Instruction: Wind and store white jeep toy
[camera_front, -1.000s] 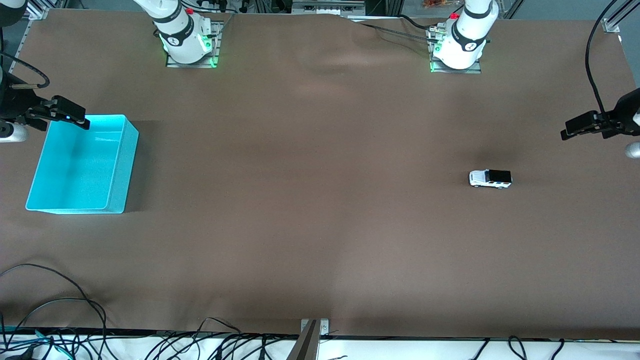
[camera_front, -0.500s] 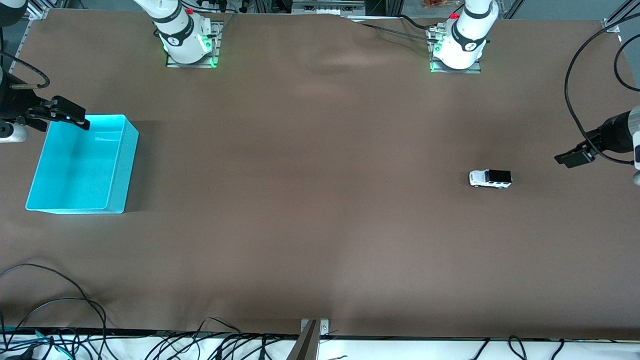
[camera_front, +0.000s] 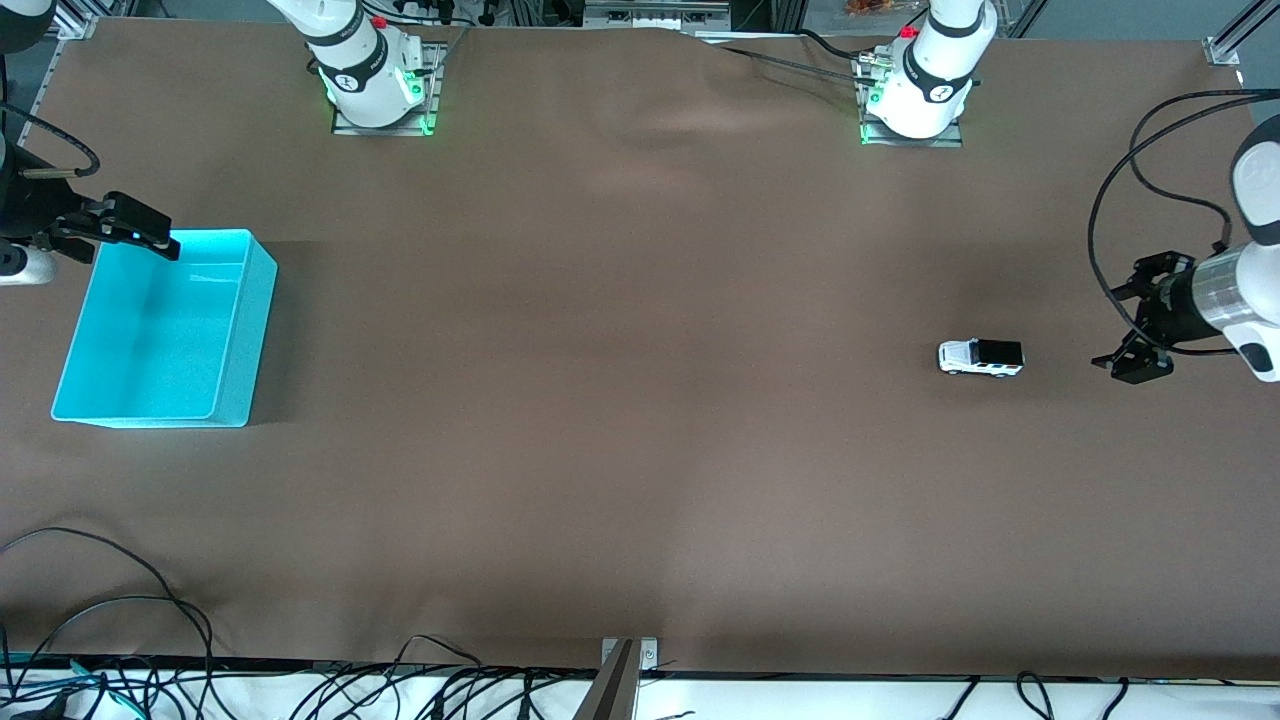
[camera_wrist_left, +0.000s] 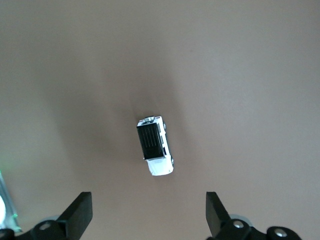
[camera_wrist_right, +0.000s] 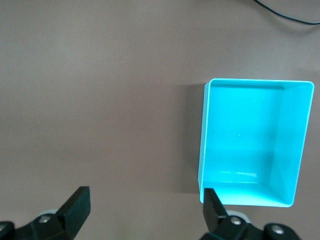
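The white jeep toy (camera_front: 980, 357), black-roofed, stands on its wheels on the brown table toward the left arm's end. It also shows in the left wrist view as the jeep (camera_wrist_left: 155, 146), a little ahead of the fingertips. My left gripper (camera_front: 1126, 320) hangs open over the bare table beside the jeep, apart from it, and nothing lies between the left gripper's (camera_wrist_left: 148, 212) fingers. My right gripper (camera_front: 150, 237) waits open and empty over the corner of the turquoise bin (camera_front: 230, 400). In the right wrist view the right gripper (camera_wrist_right: 145, 207) has one fingertip at the bin's rim (camera_wrist_right: 202, 150).
The bin is empty and stands at the right arm's end of the table. Loose black cables (camera_front: 110, 610) trail over the table edge nearest the front camera. A metal bracket (camera_front: 625, 660) sits at the middle of that edge.
The left arm has swung down and in toward the jeep, its gripper turning to face the table. The jeep, the bin and the right arm have not moved.
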